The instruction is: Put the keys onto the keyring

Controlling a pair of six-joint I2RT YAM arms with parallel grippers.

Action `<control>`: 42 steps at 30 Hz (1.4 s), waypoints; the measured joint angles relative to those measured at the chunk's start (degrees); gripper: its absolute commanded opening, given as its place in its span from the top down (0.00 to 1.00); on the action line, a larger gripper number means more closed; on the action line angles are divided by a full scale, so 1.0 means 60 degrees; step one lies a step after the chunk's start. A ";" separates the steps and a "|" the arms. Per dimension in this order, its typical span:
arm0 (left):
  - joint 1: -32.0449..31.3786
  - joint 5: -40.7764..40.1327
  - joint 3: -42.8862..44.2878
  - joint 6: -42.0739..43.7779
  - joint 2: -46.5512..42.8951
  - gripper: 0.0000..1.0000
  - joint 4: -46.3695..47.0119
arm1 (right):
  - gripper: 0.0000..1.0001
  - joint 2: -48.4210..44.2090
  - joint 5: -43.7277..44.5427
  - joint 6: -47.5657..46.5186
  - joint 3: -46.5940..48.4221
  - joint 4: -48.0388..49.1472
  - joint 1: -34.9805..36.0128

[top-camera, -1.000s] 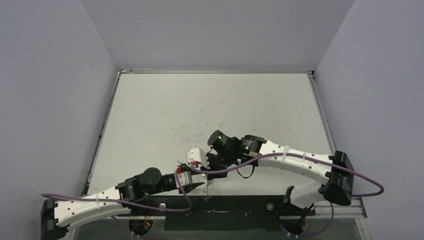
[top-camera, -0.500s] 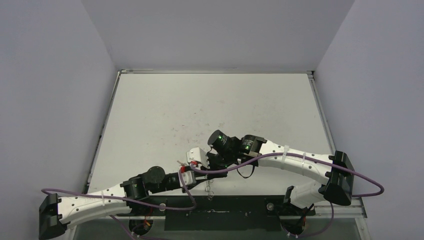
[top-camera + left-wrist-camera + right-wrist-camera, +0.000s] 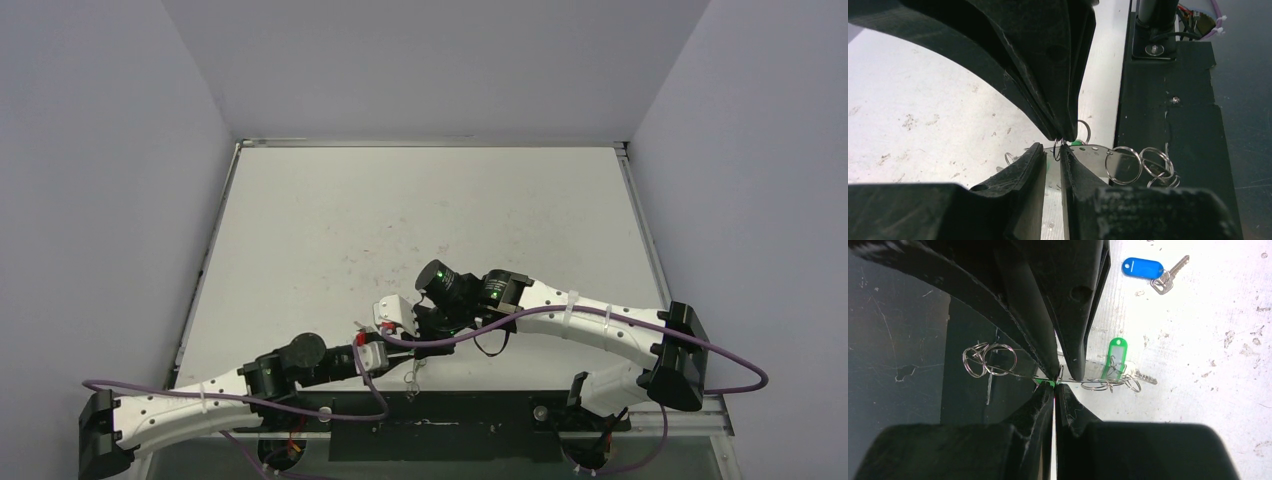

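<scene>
My right gripper [image 3: 1054, 385] is shut on the thin edge of the silvery keyring [image 3: 1013, 373], holding it above the table's near edge [image 3: 414, 378]. Small split rings [image 3: 1123, 165] dangle from its rim. A green key [image 3: 1117, 356] hangs at the keyring's far side. A blue key [image 3: 1143, 267] lies apart on the table. My left gripper [image 3: 1053, 149] meets the right gripper [image 3: 1064, 136] tip to tip. Its jaws stand a narrow gap apart around one small ring [image 3: 1058, 148], which touches only one pad.
A black mounting strip [image 3: 1168, 125] runs along the table's near edge under the keyring's outer rings. Both arms crowd the front middle of the white table [image 3: 420, 220]. Grey walls close in the left, right and back.
My left gripper has drawn its jaws much closer together and shifted slightly up toward the right gripper's fingertips. The right arm and the keyring have stayed put.
</scene>
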 measured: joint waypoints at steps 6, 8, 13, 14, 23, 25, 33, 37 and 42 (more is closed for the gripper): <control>0.0000 0.0029 0.0040 0.0025 0.0616 0.93 0.0000 | 1.00 0.0000 0.0004 0.0000 0.0000 -0.0007 0.0000; 0.0000 0.0044 0.0040 0.0036 0.0692 1.00 0.0000 | 1.00 0.0000 0.0004 0.0000 0.0000 -0.0007 0.0015; 0.0000 0.0066 0.0040 0.0036 0.0539 0.91 -0.0080 | 1.00 0.0000 0.0029 -0.0025 0.0004 0.0007 0.0036; 0.0000 0.0058 0.0040 0.0036 0.0481 0.86 -0.0117 | 1.00 0.0000 0.0025 -0.0029 0.0011 0.0018 0.0036; 0.0000 0.0018 0.0040 0.0033 0.0029 0.85 0.0000 | 1.00 0.0007 0.0029 -0.0022 0.0044 0.0015 0.0040; 0.0000 0.0033 0.0040 0.0036 0.0076 0.87 0.0022 | 1.00 0.0007 0.0033 -0.0022 0.0044 0.0011 0.0040; 0.0000 0.0106 0.0040 0.0040 0.0448 1.00 0.0288 | 0.99 0.0011 0.0076 -0.0025 0.0044 -0.0076 0.0044; 0.0000 0.0102 0.0044 0.0040 0.0444 1.00 0.0295 | 0.75 0.0007 0.0109 0.0004 0.0044 -0.0066 0.0044; 0.0004 -0.0036 0.0004 -0.0022 0.0226 1.00 0.0306 | 0.50 -0.0087 0.0346 0.0229 -0.0062 0.0255 0.0033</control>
